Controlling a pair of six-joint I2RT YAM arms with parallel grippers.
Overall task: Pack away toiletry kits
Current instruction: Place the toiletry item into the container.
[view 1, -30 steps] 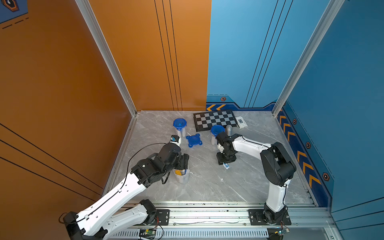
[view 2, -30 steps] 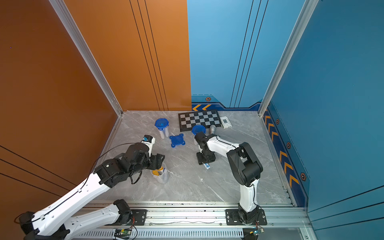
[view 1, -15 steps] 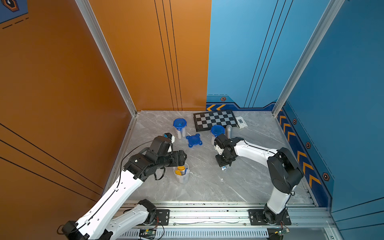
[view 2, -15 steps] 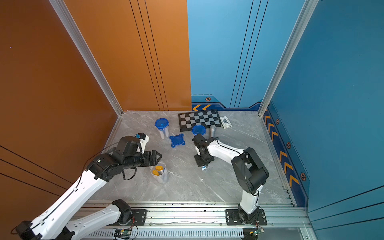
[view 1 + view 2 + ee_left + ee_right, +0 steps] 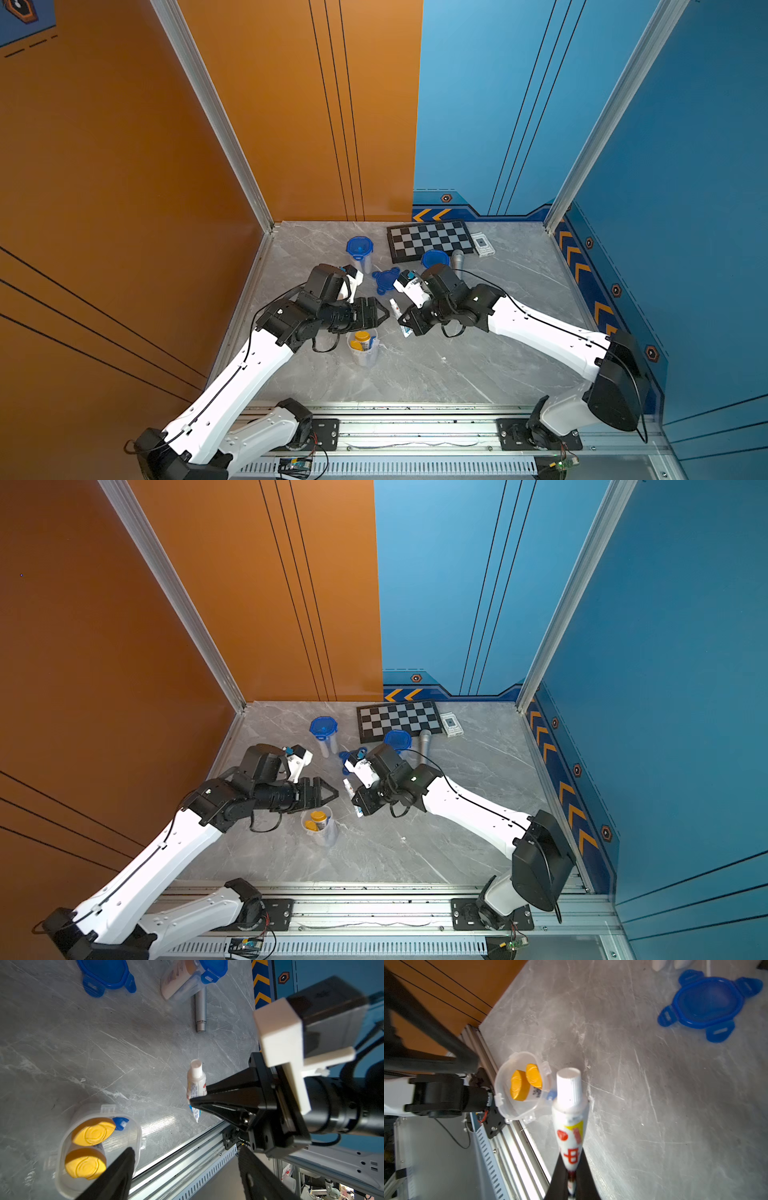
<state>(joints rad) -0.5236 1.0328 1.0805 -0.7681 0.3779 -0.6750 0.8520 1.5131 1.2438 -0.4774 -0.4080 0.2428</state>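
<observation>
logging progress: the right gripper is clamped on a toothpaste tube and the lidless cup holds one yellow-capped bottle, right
Not quite. The lidless cup holds two yellow-capped bottles, not one; the left wrist view shows both caps side by side. The right gripper is indeed clamped on the toothpaste tube.

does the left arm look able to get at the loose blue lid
Probably yes. The left claw is open and empty, and the loose blue lid lies flat and uncovered close by. The right claw, shut on the toothpaste tube, is near and may crowd it.
</observation>
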